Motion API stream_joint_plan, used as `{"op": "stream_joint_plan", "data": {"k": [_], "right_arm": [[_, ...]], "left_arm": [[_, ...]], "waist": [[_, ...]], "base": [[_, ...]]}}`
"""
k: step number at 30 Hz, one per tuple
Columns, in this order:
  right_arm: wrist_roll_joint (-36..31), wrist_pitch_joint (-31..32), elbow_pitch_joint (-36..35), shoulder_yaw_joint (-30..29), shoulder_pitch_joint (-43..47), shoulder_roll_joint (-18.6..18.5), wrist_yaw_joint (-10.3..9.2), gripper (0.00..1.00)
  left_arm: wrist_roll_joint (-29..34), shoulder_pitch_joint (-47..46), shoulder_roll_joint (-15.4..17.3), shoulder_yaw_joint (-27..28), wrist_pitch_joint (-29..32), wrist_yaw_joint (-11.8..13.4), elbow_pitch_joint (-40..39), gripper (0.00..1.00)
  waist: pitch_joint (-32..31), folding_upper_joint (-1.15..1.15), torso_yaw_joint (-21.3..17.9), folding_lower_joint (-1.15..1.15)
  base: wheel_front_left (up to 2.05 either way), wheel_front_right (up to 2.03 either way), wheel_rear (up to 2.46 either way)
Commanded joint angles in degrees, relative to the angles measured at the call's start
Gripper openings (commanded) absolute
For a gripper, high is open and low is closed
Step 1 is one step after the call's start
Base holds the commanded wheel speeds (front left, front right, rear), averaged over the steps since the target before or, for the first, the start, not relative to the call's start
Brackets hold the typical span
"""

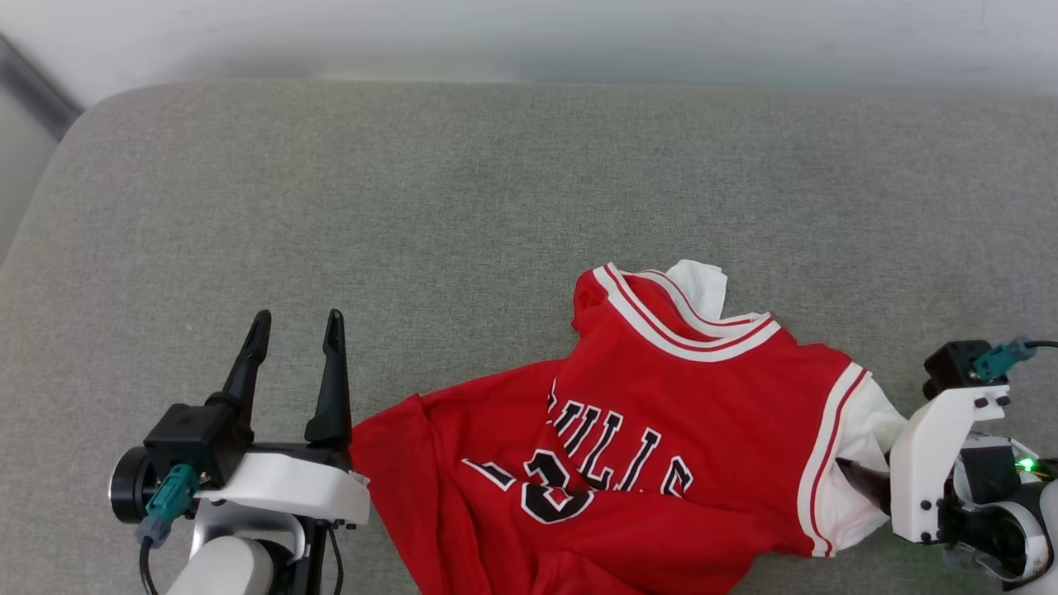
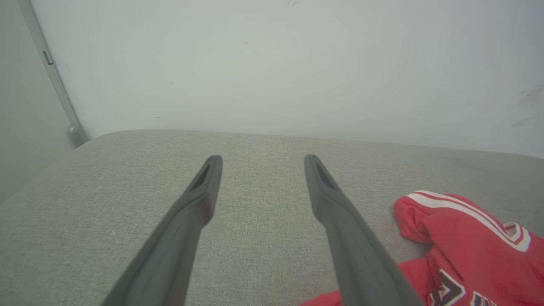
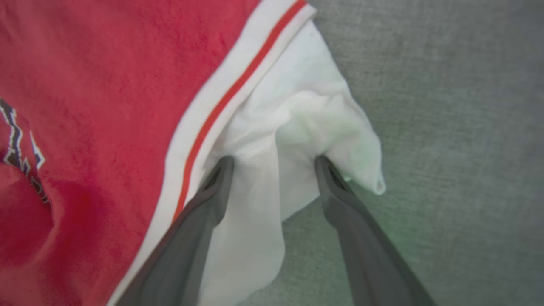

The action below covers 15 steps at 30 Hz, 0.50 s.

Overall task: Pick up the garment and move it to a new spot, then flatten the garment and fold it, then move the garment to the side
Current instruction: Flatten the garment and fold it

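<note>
The garment [image 1: 661,397], a bright red jersey with white sleeves, striped trim and black lettering, lies rumpled on the grey fabric surface [image 1: 463,190] at the lower right of the head view. My right gripper [image 3: 273,163] is open, its two fingers straddling the bunched white sleeve [image 3: 306,119] at the jersey's right edge. In the head view that gripper [image 1: 864,483] reaches in from the right, with its fingers over the sleeve [image 1: 868,421]. My left gripper [image 1: 298,322] is open and empty, just left of the jersey's hem. In the left wrist view its fingers [image 2: 263,160] point across bare fabric, with the jersey [image 2: 463,238] to their right.
A pale wall [image 1: 529,33] runs close behind the surface's far edge. At the far left corner a dark metal rail [image 2: 51,72] stands beside the rounded edge. The grey surface stretches bare to the left and beyond the jersey.
</note>
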Motion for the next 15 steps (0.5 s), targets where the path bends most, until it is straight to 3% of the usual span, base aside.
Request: {"op": "stream_joint_plan", "data": {"k": [1, 2, 3, 4, 8, 15], "right_arm": [[0.85, 2.61, 3.56, 2.47, 3.14, 1.48, 0.00, 1.00], [1.28, 3.28, 4.07, 3.05, 3.09, 1.50, 0.00, 0.47], [1.64, 3.62, 4.31, 3.45, 2.76, 1.47, 0.00, 0.04], [1.89, 3.85, 4.17, 3.89, 2.31, 1.33, 0.00, 0.00], [0.57, -1.70, -0.03, 4.17, -2.80, -1.11, 0.00, 0.00], [-3.53, -10.94, -5.48, -0.29, -6.37, -2.89, -0.02, 0.00]], "left_arm": [[0.53, -0.27, -0.42, 0.29, -0.14, -0.23, 0.18, 1.00], [0.65, -0.16, -0.67, 0.51, -0.13, -0.57, 0.37, 1.00], [0.80, -0.03, -0.92, 0.74, -0.13, -0.78, 0.60, 1.00], [0.89, 0.11, -1.15, 0.99, -0.13, -1.11, 0.81, 1.00], [1.15, 0.90, -1.63, 1.75, -0.14, -1.77, 1.82, 1.00], [1.04, 2.31, -1.64, 2.05, -0.13, -2.29, 3.15, 1.00]], "waist": [[-0.12, 0.00, -0.09, 0.00], [-0.27, 0.00, -0.17, 0.00], [-0.48, 0.00, -0.29, 0.00], [-0.70, 0.00, -0.43, 0.00], [-1.86, 0.00, -1.40, 0.00], [-4.49, 0.00, -3.87, 0.00]], "base": [[0.00, 0.00, 0.00], [0.00, 0.00, 0.00], [0.00, 0.00, 0.00], [0.00, 0.00, 0.00], [0.00, 0.00, 0.00], [0.00, 0.00, 0.00]]}}
